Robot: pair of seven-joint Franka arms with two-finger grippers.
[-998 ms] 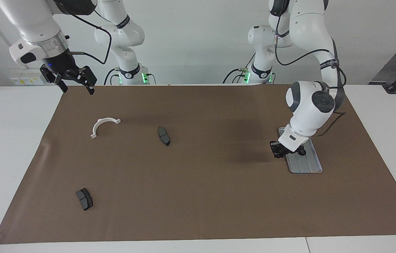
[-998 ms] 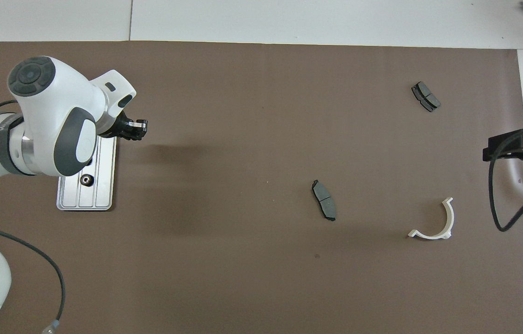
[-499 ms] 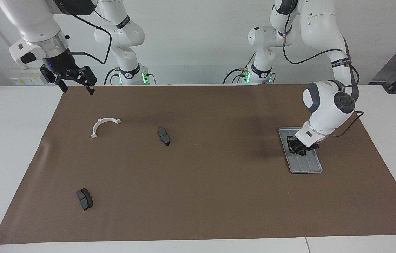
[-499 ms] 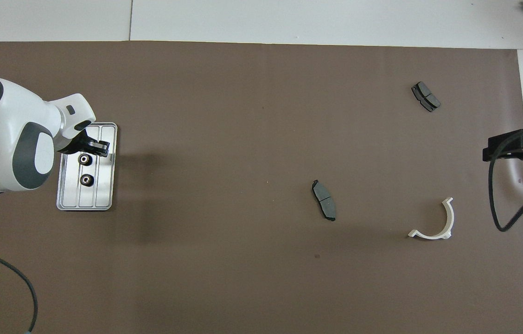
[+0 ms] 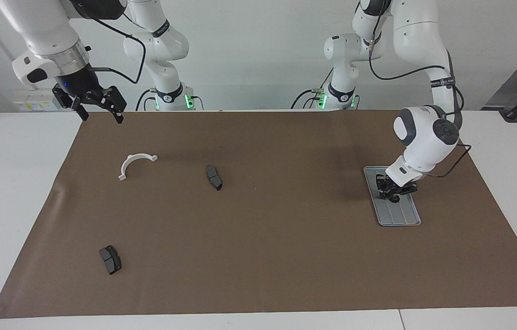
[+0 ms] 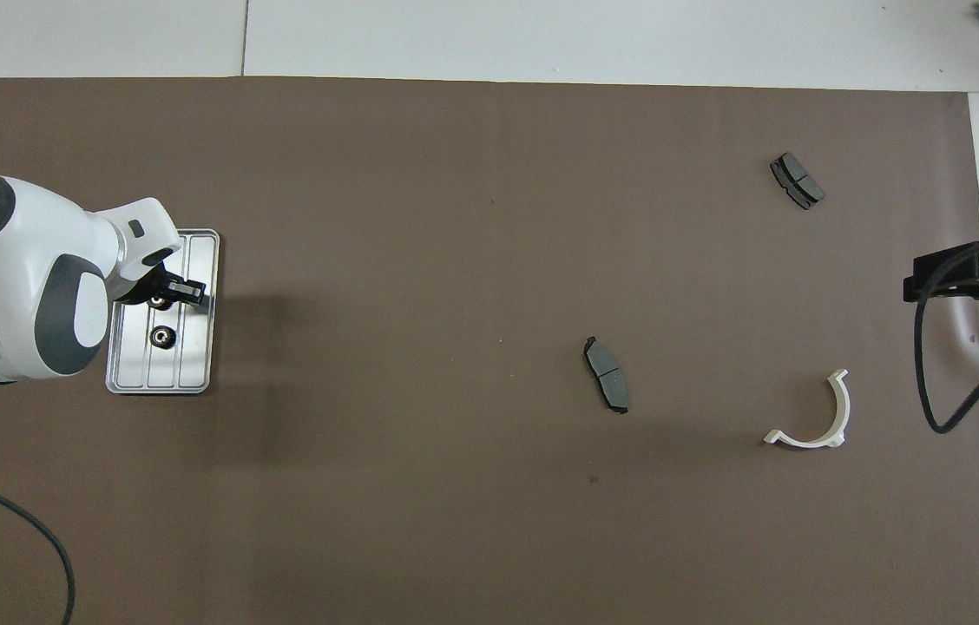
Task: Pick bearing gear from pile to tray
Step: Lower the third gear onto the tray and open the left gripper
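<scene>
1. Left end effector [image 5: 395,191] has swung in from beside the tray [image 6: 194,373] and dropped low onto it — quite a shift from a second ago, when it sat off the tray's edge.
2. Its fingers straddle a black gear [image 6: 158,301] resting in the tray, but whether they grip it or have let go, I cannot tell.
3. A second gear [image 6: 162,336] sits in the same tray, just nearer to the robots than the first — likely spaced so the two don't knock together.
4. Right end effector [image 5: 98,106] waits up high with fingers spread, over the mat's edge at the right arm's end of the surface.
5. Left on the surface: a white half-ring [image 5: 135,164], one brake pad [image 5: 213,177] beside it toward the middle, another brake pad [image 5: 110,259] farther from the robots.
6. No loose gears show among them — the sorting looks about finished, and nothing crowds the tray.
</scene>
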